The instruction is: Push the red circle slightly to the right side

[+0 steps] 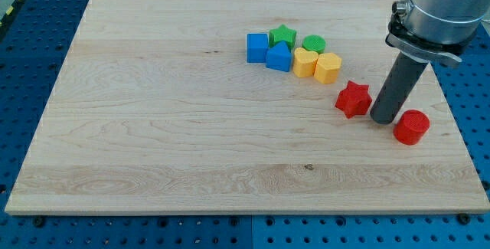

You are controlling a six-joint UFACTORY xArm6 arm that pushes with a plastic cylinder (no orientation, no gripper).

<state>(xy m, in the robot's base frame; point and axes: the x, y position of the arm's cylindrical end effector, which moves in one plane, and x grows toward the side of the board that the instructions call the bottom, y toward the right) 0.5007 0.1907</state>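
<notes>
The red circle [412,126] lies on the wooden board near the view's right edge. My tip [382,119] stands on the board just left of it, close to or touching it. A red star [353,99] lies just left of my tip, so the tip sits between the two red blocks.
A cluster sits at the view's upper middle: a blue cube [257,47], a blue block [279,56], a green star [282,35], a green circle [313,44], a yellow block [305,63] and a yellow heart [328,67]. The board's right edge [459,138] is near the red circle.
</notes>
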